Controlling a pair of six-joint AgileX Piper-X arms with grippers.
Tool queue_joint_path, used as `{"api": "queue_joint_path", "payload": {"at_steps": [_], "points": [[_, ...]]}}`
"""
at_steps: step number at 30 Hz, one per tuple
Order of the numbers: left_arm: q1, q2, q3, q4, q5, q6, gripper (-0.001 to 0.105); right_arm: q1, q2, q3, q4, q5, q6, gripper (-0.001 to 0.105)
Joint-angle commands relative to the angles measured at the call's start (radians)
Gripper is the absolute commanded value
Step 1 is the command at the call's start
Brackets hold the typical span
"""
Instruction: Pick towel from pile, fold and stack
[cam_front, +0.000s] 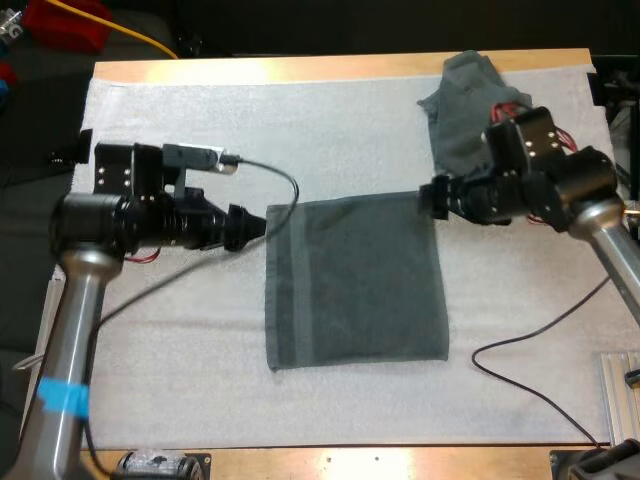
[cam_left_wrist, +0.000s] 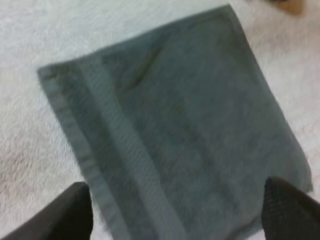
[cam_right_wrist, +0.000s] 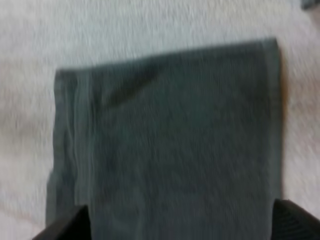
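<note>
A dark grey-green towel (cam_front: 355, 280) lies flat and spread out square on the white mat (cam_front: 200, 370). A crumpled towel (cam_front: 465, 110) sits at the mat's far right corner. My left gripper (cam_front: 262, 224) hovers at the flat towel's far left corner. My right gripper (cam_front: 428, 197) hovers at its far right corner. In the left wrist view the flat towel (cam_left_wrist: 175, 145) spreads below my open left gripper (cam_left_wrist: 177, 212), whose fingers (cam_left_wrist: 75, 210) stand wide apart. In the right wrist view the towel (cam_right_wrist: 170, 145) lies under my open right gripper (cam_right_wrist: 180, 220), nothing held.
The mat covers most of the wooden table (cam_front: 300, 68). A black cable (cam_front: 530, 350) loops over the mat at the near right. Red objects (cam_front: 65, 22) and a yellow cable (cam_front: 140, 35) lie beyond the far left edge.
</note>
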Motion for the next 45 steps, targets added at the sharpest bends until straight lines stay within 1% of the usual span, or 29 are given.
{"api": "queue_joint_path", "payload": {"at_steps": [1, 3, 5, 7, 11, 15, 21, 23, 25, 27, 30, 32, 33, 34, 36, 37, 39, 40, 45], "points": [[-0.023, -0.031, -0.008, 0.033, -0.022, 0.010, 0.069, -0.003, -0.029, -0.002, 0.045, 0.002, -0.029, 0.070], [-0.060, -0.070, -0.008, 0.058, -0.054, 0.008, 0.069, -0.003, -0.060, -0.002, 0.074, 0.002, -0.042, 0.070], [-0.111, -0.119, -0.008, 0.092, -0.140, -0.005, 0.069, -0.003, -0.104, -0.002, 0.112, 0.002, -0.055, 0.070], [-0.142, -0.152, -0.008, 0.128, -0.180, -0.011, 0.069, -0.003, -0.137, -0.002, 0.144, 0.002, -0.055, 0.070], [-0.186, -0.209, -0.008, 0.202, -0.200, -0.026, 0.069, -0.003, -0.199, 0.001, 0.216, 0.002, -0.057, 0.070], [-0.191, -0.249, -0.008, 0.256, -0.200, -0.031, 0.069, -0.003, -0.253, 0.023, 0.260, 0.001, -0.062, 0.070], [-0.191, -0.305, -0.008, 0.315, -0.200, -0.046, 0.069, -0.003, -0.362, 0.131, 0.284, 0.000, -0.044, 0.070], [-0.191, -0.329, 0.001, 0.329, -0.200, -0.049, 0.069, -0.003, -0.415, 0.193, 0.281, 0.000, -0.034, 0.070], [-0.191, -0.354, 0.022, 0.332, -0.200, -0.062, 0.069, -0.003, -0.452, 0.239, 0.279, 0.000, -0.028, 0.070], [-0.191, -0.386, 0.073, 0.332, -0.200, -0.076, 0.069, -0.003, -0.484, 0.290, 0.279, -0.008, -0.026, 0.070], [-0.191, -0.423, 0.124, 0.332, -0.200, -0.094, 0.069, -0.003, -0.511, 0.340, 0.279, -0.009, -0.026, 0.070], [-0.191, -0.459, 0.179, 0.332, -0.200, -0.104, 0.069, -0.003, -0.530, 0.393, 0.276, -0.009, -0.017, 0.070], [-0.191, -0.466, 0.189, 0.332, -0.200, -0.108, 0.069, -0.003, -0.534, 0.408, 0.274, -0.009, -0.014, 0.070], [-0.191, -0.480, 0.215, 0.332, -0.200, -0.115, 0.069, -0.003, -0.541, 0.438, 0.262, -0.023, -0.009, 0.070], [-0.191, -0.499, 0.265, 0.311, -0.200, -0.128, 0.069, -0.003, -0.551, 0.497, 0.215, -0.063, 0.010, 0.070], [-0.191, -0.502, 0.279, 0.305, -0.198, -0.133, 0.069, -0.003, -0.552, 0.514, 0.196, -0.072, 0.017, 0.070], [-0.191, -0.509, 0.325, 0.278, -0.176, -0.142, 0.069, -0.003, -0.554, 0.576, 0.121, -0.110, 0.045, 0.070], [-0.191, -0.509, 0.334, 0.273, -0.173, -0.144, 0.069, -0.003, -0.554, 0.586, 0.109, -0.117, 0.050, 0.070], [-0.191, -0.509, 0.391, 0.214, -0.161, -0.168, 0.069, -0.003, -0.552, 0.693, -0.039, -0.145, 0.097, 0.070]]}}
